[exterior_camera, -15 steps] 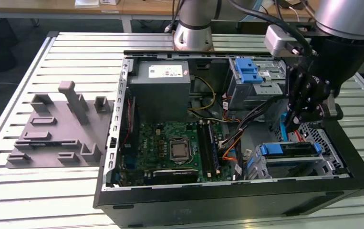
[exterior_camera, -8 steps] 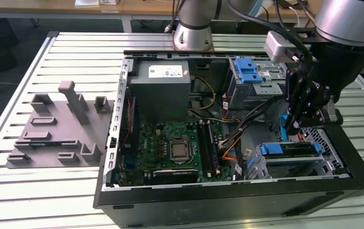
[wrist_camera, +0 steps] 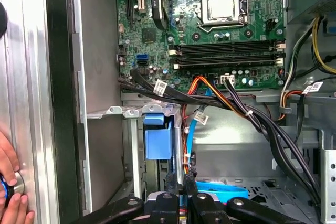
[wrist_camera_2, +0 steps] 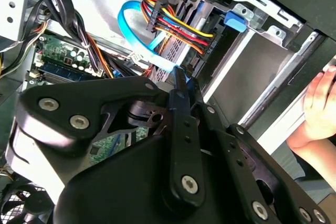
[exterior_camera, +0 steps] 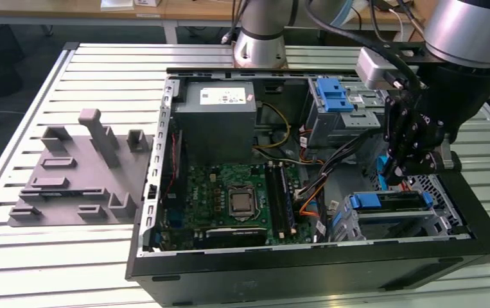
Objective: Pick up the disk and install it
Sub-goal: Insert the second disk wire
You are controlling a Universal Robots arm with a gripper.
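Disk (exterior_camera: 396, 200) lies flat in the metal holder (exterior_camera: 437, 221) at the corner of the open computer case (exterior_camera: 313, 269), on the exterior view's right and close to the near wall. Its long side runs from the exterior view's left to the exterior view's right. Its blue end tab (exterior_camera: 365, 201) points to the exterior view's left, toward the green board (exterior_camera: 227, 199). In the first wrist view the same blue tab (wrist_camera: 157, 141) sits in the holder and faces the green board (wrist_camera: 210, 24).

The black gripper (exterior_camera: 414, 168) hangs inside the case, just above the disk and a bit farther back. I cannot tell if it touches the disk. In both wrist views its two fingers (wrist_camera_2: 181, 95) are close together with a narrow gap, and I see nothing between them. Their tips are near a blue flat cable (wrist_camera_2: 137, 35) and a bunch of red, yellow and black wires (wrist_camera_2: 176, 27).

A big grey box (exterior_camera: 219, 119) with a white sticker sits at the back of the case. A blue latch (exterior_camera: 332, 96) sits on top of another metal cage beside it. A person's hand (wrist_camera_2: 319, 109) is over the table beside the case. A grey plastic stand (exterior_camera: 82, 173) sits on the table (exterior_camera: 39, 263), right beside the case on the exterior view's left.
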